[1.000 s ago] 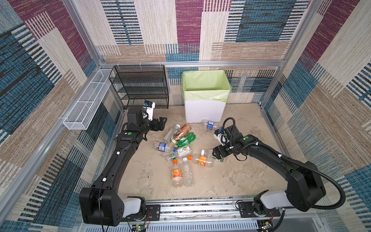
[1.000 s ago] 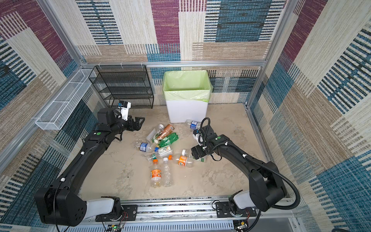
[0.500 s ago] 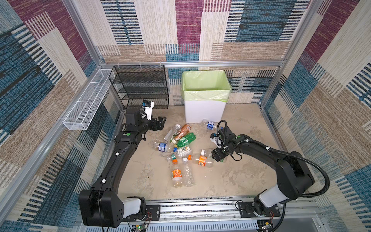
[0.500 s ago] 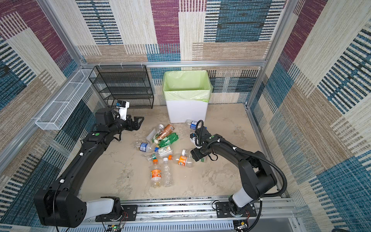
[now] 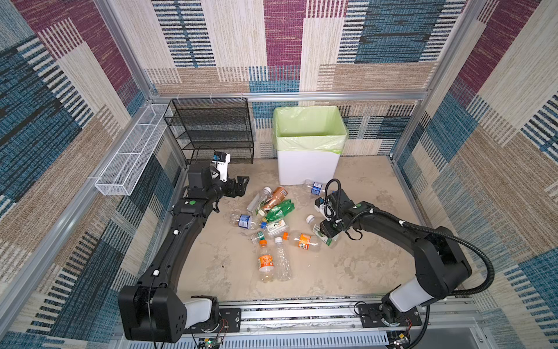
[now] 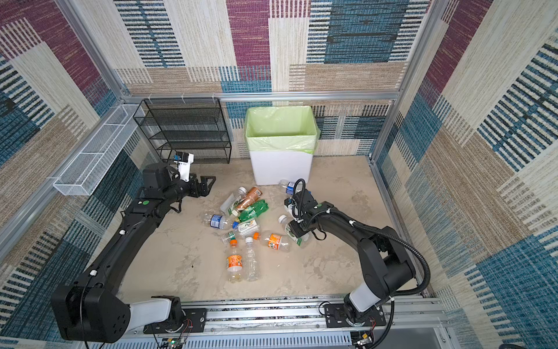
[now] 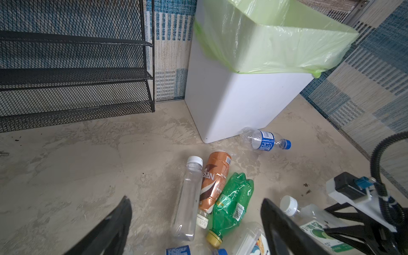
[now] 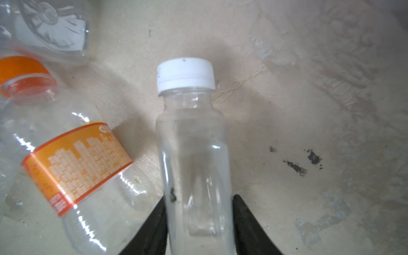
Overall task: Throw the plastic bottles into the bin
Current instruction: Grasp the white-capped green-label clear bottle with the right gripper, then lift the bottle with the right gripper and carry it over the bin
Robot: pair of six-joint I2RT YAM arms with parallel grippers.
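My right gripper [image 5: 323, 233] is clamped on the white-cap bottle [image 5: 310, 219], out in front of the bin [image 5: 308, 169] toward its right corner. In the right wrist view the two fingers [image 8: 242, 216] press both sides of its clear body [image 8: 192, 143], with the cap pointing away from me. I cannot tell whether it is off the floor [image 5: 362, 256].

The orange-label bottle [image 5: 303, 241] lies just beside the held one, on the side away from the bin's right corner.

My left gripper [image 5: 238, 187] hangs with its jaws wide apart and nothing between them, in front of the bin on the rack [image 5: 211, 133] side. The left wrist view shows both fingers [image 7: 119, 220] spread above the floor.

Every bottle I can see is outside the bin. The blue-label bottle [image 5: 315, 187] lies at the foot of the bin's front wall. The brown bottle [image 5: 276, 196] and green bottle [image 5: 279, 210] lie side by side in the pile, a little farther out from the bin.
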